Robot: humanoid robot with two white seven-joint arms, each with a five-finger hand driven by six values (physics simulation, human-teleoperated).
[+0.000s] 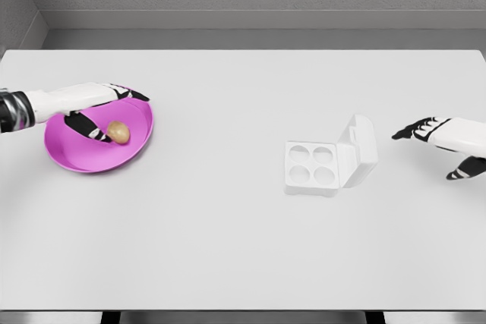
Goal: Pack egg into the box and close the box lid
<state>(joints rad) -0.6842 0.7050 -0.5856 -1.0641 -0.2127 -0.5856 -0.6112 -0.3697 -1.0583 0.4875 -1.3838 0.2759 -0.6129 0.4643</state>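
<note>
Egg [118,132] sat in your pink bowl [72,158] at nine o'clock; left robot hand [102,111] spread open, holding nothing. Careless pinching might have rolled it away from the box [313,167].

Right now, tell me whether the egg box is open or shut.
Open. The egg box has its lid swung up to the right, and its four cups show empty. The egg lies in the pink plate.

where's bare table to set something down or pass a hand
Bare: the wide stretch between the round magenta plate and the open white four-cup egg box, plus the whole near and far strips. Crowded: the plate, where the left hand hovers over the tan egg; tighter between box lid and right hand.
</note>
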